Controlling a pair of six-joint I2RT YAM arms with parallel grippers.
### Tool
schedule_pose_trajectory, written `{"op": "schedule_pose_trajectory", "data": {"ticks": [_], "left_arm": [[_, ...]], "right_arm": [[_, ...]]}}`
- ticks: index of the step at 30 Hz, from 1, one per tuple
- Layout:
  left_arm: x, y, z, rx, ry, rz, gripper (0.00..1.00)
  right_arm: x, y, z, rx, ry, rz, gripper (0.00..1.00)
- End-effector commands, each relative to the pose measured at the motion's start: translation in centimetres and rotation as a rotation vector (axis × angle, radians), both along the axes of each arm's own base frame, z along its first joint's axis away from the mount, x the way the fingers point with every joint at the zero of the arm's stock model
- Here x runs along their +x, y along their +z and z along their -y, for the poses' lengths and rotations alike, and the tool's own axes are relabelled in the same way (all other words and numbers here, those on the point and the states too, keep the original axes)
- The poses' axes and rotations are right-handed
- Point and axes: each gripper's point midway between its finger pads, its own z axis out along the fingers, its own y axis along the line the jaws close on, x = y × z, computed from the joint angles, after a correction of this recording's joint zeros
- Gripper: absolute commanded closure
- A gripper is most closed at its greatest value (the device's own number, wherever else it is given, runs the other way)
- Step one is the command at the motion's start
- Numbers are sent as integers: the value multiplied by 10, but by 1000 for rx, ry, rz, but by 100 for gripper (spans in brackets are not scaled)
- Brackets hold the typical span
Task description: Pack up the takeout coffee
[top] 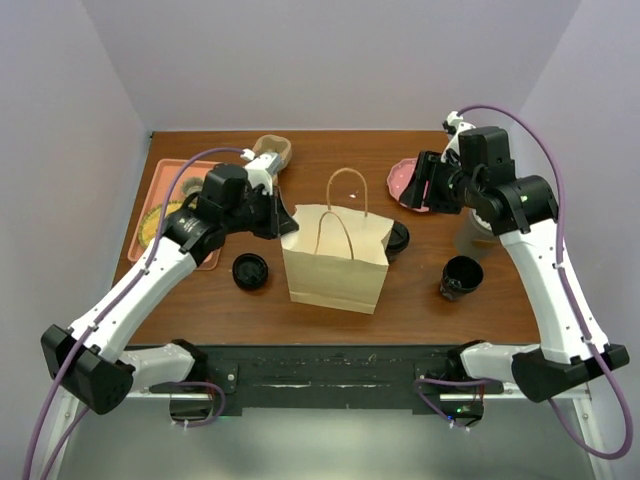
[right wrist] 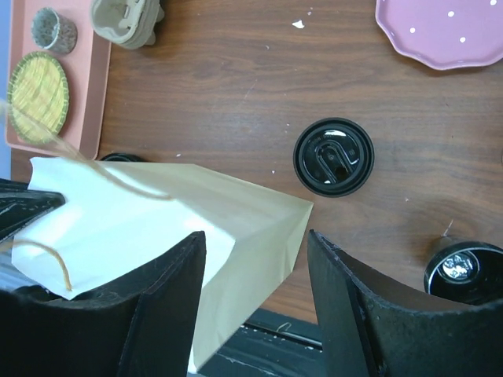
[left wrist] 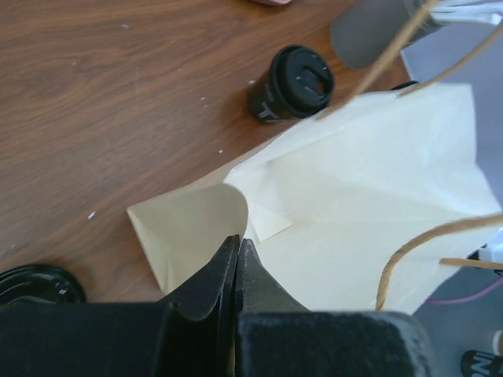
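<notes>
I can read no text, label or number anywhere; the takeout coffee [left wrist: 292,83] at one o'clock in my left wrist view shows only a pale, blurred mark.

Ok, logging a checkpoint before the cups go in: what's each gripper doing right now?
Left gripper: closed, pinching the paper bag at its rim.
Right gripper: open, holding nothing.

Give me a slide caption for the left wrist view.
Left tool pinching the paper bag at its rim, a lidded black coffee cup on the wooden table beyond.
</notes>
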Motion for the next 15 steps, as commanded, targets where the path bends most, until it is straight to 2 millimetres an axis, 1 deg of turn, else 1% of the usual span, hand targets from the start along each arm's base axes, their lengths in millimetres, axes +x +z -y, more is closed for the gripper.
{"op": "schedule_pose_trajectory", "data": {"ticks": [1, 4, 5, 6, 7, 8, 9, 10, 11, 12, 13, 14, 15], "left_arm": [[-4, 18, 23, -134, -97, 37, 100], [-4, 13, 23, -124, -111, 42, 100], [-3, 10, 20, -105, -98, 37, 98], [-2, 10, 17, -88, -87, 44, 77], [1, 9, 14, -70, -66, 48, 62], [8, 3, 1, -15, 9, 42, 54], [13, 13, -5, 2, 52, 65, 43], [18, 18, -12, 20, 99, 84, 39], [26, 19, -29, 72, 198, 98, 34], [33, 35, -36, 64, 264, 119, 29], [39, 39, -44, 80, 324, 124, 29], [48, 58, -59, 99, 425, 159, 29], [53, 63, -63, 98, 472, 156, 31]], "right_arm": [[-9, 15, 6, -10, 8, 50, 42], [-12, 12, 5, -8, 13, 41, 42], [-12, 11, 5, -7, 12, 40, 42], [-13, 11, 6, -7, 11, 42, 42], [-13, 11, 6, -9, 9, 43, 42], [-15, 11, 8, -12, 7, 45, 42], [-15, 12, 8, -13, 5, 47, 41], [-15, 13, 10, -18, 3, 52, 41], [-15, 14, 11, -21, 1, 53, 41], [-15, 16, 11, -25, 1, 56, 41], [-17, 17, 12, -27, 0, 57, 41], [-18, 17, 13, -29, 0, 58, 41], [-18, 18, 13, -22, -7, 57, 41]]}}
